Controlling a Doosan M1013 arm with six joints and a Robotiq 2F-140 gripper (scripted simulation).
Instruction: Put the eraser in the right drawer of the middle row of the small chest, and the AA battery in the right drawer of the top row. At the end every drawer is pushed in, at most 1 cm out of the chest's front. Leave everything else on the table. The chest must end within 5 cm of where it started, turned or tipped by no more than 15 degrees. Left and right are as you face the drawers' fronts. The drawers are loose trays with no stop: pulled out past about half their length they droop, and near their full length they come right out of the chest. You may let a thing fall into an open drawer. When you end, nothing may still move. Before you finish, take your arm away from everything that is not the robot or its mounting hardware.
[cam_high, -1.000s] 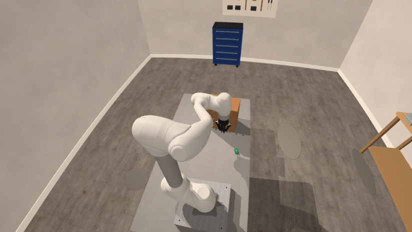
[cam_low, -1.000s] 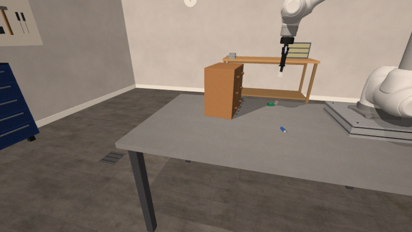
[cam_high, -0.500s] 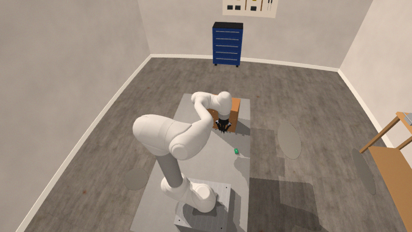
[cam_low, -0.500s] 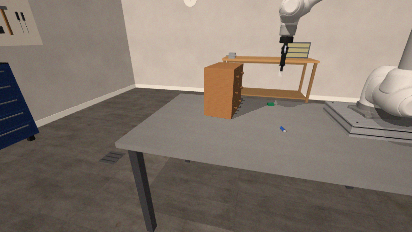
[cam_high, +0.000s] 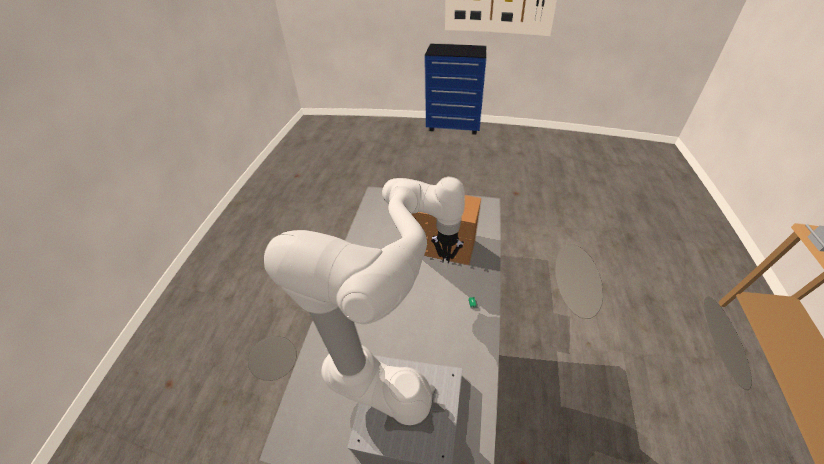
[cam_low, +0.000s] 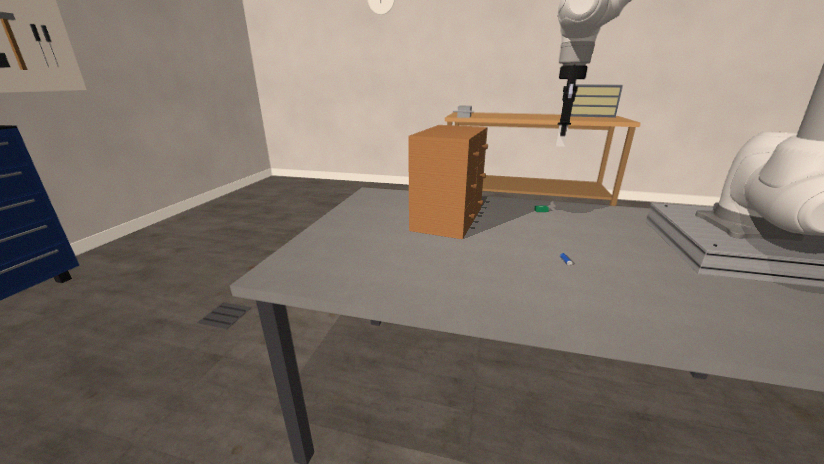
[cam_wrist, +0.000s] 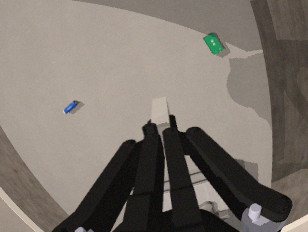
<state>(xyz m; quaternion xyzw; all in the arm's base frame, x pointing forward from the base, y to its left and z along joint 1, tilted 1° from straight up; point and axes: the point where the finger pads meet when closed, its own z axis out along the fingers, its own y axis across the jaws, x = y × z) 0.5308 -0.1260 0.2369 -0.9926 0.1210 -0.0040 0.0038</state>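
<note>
The small orange-brown wooden chest stands upright; its drawers look pushed in, though the arm hides part of the front in the top view. A green block with white marks, seemingly the eraser, lies on the table in front of the chest. A small blue cylinder with a pale end, seemingly the AA battery, lies on the table; the arm hides it in the top view. My gripper is shut, pale at its tip, pointing down high above the table in front of the chest.
The grey table carries the chest, both small things and the robot's base plate. Knobs stick out from the chest's front toward the base. A blue cabinet and a wooden workbench stand away from the table.
</note>
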